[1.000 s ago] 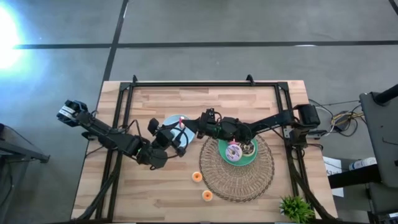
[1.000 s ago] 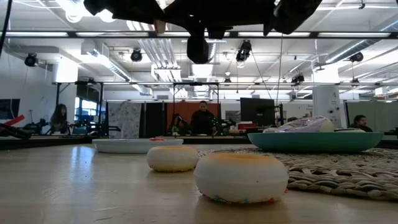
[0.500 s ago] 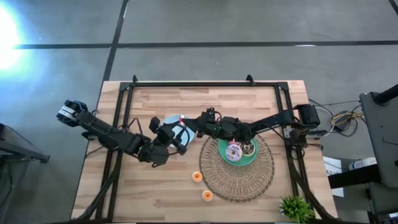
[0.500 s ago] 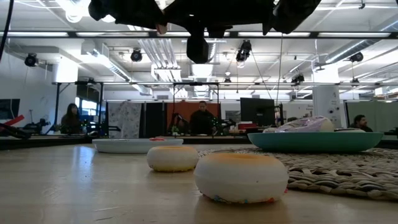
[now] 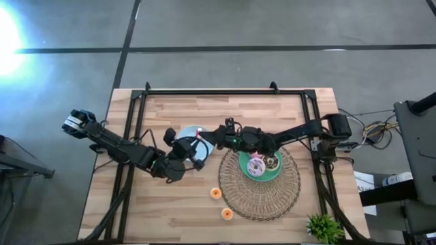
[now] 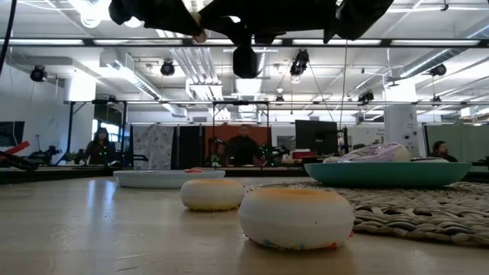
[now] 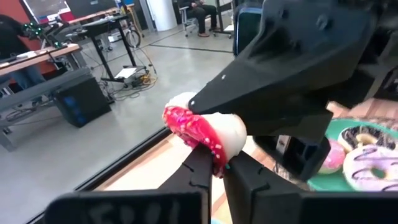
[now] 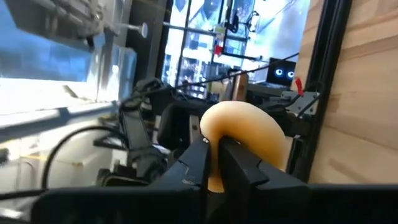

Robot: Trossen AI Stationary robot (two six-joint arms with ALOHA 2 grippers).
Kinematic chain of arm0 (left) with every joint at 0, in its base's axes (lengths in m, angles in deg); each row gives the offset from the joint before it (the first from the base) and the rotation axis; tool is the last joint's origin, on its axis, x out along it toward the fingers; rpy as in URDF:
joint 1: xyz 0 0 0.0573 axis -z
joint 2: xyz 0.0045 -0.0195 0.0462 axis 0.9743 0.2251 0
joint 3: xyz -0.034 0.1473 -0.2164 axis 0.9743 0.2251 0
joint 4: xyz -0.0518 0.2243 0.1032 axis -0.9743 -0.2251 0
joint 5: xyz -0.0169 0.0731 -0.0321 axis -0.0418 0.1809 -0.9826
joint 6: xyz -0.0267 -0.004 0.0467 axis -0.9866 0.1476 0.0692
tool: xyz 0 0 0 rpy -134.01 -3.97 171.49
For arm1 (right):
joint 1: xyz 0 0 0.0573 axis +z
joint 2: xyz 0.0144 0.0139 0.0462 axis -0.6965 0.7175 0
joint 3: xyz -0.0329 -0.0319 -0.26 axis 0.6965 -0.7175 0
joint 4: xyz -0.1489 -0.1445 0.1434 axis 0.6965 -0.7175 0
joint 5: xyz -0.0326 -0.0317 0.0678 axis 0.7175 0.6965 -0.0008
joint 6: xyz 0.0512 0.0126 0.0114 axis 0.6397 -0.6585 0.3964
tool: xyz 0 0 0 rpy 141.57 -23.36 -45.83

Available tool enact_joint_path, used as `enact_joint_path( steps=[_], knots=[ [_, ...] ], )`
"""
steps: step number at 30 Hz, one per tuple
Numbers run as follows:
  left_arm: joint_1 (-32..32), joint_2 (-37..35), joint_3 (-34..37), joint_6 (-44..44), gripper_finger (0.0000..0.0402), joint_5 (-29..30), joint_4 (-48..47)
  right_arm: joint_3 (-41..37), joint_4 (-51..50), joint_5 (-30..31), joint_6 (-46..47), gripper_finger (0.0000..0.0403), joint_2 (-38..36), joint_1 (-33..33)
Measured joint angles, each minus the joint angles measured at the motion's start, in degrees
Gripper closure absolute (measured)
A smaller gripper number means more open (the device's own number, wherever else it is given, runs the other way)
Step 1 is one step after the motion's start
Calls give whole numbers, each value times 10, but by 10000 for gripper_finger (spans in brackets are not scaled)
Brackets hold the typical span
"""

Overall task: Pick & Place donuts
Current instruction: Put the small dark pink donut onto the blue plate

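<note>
A pink-iced donut (image 7: 205, 130) with a cream underside hangs in the air over the light-blue plate (image 5: 184, 132), between my two arms. My left gripper (image 7: 221, 171) is shut on its near rim. My right gripper (image 8: 217, 152) reaches in from the right and is shut on the opposite rim; its dark fingers (image 7: 280, 93) fill the left wrist view behind the donut. A lilac donut (image 5: 257, 166) and a dark brown donut (image 5: 272, 162) lie in the green plate (image 5: 245, 158). Two orange mini donuts (image 5: 216, 193) (image 5: 227, 214) lie flat at the mat's near-left edge. My left gripper pinches the donut's pink-iced rim (image 7: 214, 158) between its two fingers. The fingers come nearly level from the table's left. The donut stands on edge, clear of the plate below. My right gripper pinches the donut's ring (image 8: 214, 134) on its cream side between its two fingers, coming level from the table's right. The ring arches over the fingertips. The donut is lifted clear.
The green plate sits on a round wicker mat (image 5: 269, 197) right of centre. A small plant (image 5: 324, 228) stands at the near right corner. A black frame (image 5: 225, 93) runs along the table's far and side edges. Bare wood lies near left.
My left gripper has edged a little toward the donut and shut on its rim. My right gripper has stayed in place, holding the donut in the air above the light-blue plate.
</note>
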Motion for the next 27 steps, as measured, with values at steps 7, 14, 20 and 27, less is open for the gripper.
enact_joint_path(
  steps=[7, 14, 20, 27],
  knots=[
    [-1, 0, 0, 1, 400, -6, -39, -1, -44, -41, -23, 269, -10, -10],
    [-2, -4, 0, -32, 401, 3, -126, -4, -76, -157, -74, 202, -20, -31],
    [-2, -31, 0, -143, 401, -8, -294, -4, -297, -160, -166, 195, -110, -38],
    [-16, -47, 49, -126, 401, -146, -383, -4, -552, -98, -283, 195, -237, -37]
  ],
)
